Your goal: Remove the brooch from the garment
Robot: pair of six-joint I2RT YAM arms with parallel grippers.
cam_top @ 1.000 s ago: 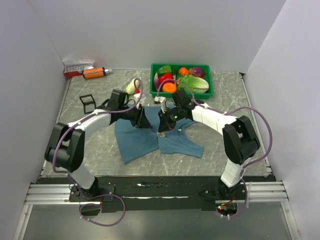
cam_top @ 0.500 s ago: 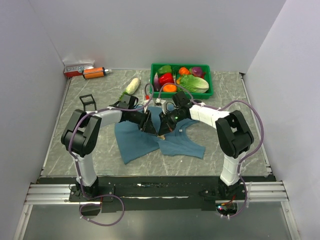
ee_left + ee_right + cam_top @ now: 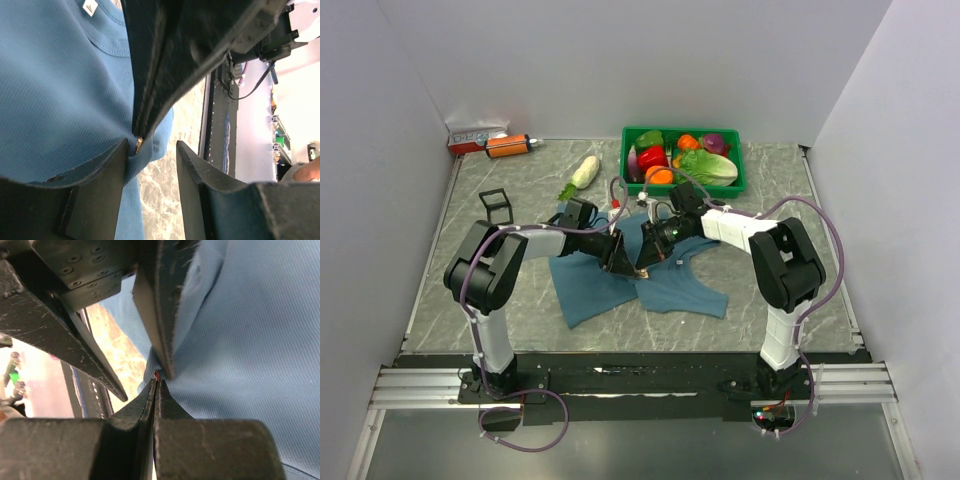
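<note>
White walls [image 3: 620, 60] enclose a grey marble bench [image 3: 520, 170] bearing the garment [image 3: 590, 285], right hand [image 3: 155, 384] closed at the brooch [image 3: 138, 145], left hand [image 3: 152, 144] spread apart.

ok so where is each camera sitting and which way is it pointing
Overhead: fixed above and behind the arms, looking down at the table; both arms show whole, meeting over the blue top.
Left wrist: on the left arm, looking along its open left gripper at the top; both fingers show.
Right wrist: on the right arm, looking along its shut right gripper; its fingers show.
Shared: both wrist views show the brooch and the other arm's gripper.
</note>
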